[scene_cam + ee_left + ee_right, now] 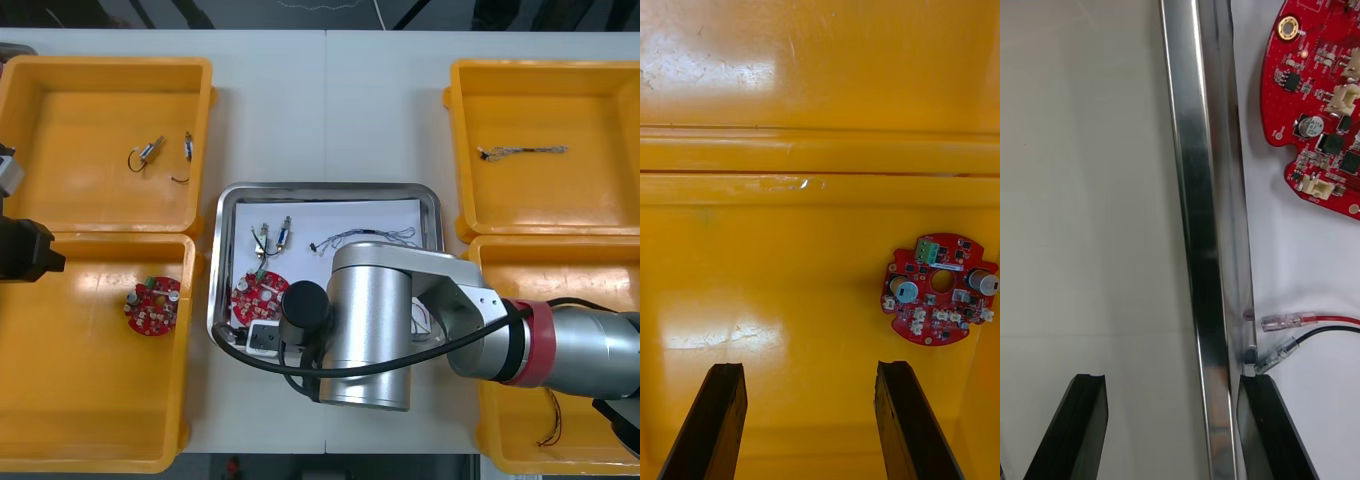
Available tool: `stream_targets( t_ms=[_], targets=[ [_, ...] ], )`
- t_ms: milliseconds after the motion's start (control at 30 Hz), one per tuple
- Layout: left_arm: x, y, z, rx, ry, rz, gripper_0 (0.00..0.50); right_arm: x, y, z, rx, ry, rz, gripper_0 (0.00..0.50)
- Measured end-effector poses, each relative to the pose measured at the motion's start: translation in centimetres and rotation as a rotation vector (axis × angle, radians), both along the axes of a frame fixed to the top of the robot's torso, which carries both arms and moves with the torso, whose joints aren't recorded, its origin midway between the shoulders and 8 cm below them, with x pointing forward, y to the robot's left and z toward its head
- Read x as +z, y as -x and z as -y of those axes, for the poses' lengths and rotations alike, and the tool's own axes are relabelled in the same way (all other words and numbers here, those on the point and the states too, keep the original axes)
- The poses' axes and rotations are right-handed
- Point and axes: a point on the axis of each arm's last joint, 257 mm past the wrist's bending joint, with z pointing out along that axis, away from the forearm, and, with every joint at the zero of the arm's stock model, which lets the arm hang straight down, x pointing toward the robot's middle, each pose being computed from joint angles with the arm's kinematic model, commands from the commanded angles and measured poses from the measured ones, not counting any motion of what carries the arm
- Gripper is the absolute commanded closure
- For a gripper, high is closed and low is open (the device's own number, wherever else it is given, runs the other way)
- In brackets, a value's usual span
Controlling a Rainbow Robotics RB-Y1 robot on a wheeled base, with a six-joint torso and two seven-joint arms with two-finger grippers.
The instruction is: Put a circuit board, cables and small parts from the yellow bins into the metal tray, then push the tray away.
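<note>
The metal tray (1196, 225) is seen with a polished, mirror-bright rim and a matt white floor. The yellow bin (790, 90) is shown as glossy plastic, faintly scuffed, with glare caught on it. The tabletop (1075, 187) is read as smooth, softly sheened. Matt black is noted on the right tool (1172, 381).

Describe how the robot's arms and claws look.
The right arm is a fat silver-grey metal cylinder with a round black cap, a red ring and a looping black cable. The left arm shows as a black block. The right claw and left claw have flat, tapered black fingers.
</note>
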Motion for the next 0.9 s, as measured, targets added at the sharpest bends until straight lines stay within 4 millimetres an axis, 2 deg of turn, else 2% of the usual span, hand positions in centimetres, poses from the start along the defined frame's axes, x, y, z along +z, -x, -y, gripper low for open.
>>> stream_targets(
  t_ms=[433, 700, 767, 800, 833, 900],
  targets=[
    [-0.3, 0.4, -0.6, 0.0, -0.016, 0.002, 0.0, -0.7, -1.5, -1.0, -0.019, -0.013, 0.032, 0.0],
    [-0.3, 0.4, -0.6, -0.001, -0.016, 0.002, 0.0, -1.2, -1.7, -0.8, -0.022, -0.001, 0.039, 0.0],
    [-0.3, 0.4, -0.6, -0.001, -0.016, 0.002, 0.0, -1.2, -1.7, -0.7, -0.02, 0.0, 0.039, 0.119],
    [-0.3, 0.4, -0.6, -0.001, -0.016, 0.002, 0.0, -1.3, -1.6, -0.7, -0.019, 0.001, 0.038, 0.251],
    [-0.3, 0.4, -0.6, -0.001, -0.016, 0.002, 0.0, -1.3, -1.6, -0.7, -0.018, 0.002, 0.038, 0.351],
    [-0.3, 0.4, -0.6, -0.001, -0.016, 0.002, 0.0, -1.3, -1.6, -0.7, -0.017, 0.005, 0.042, 0.424]
  ],
)
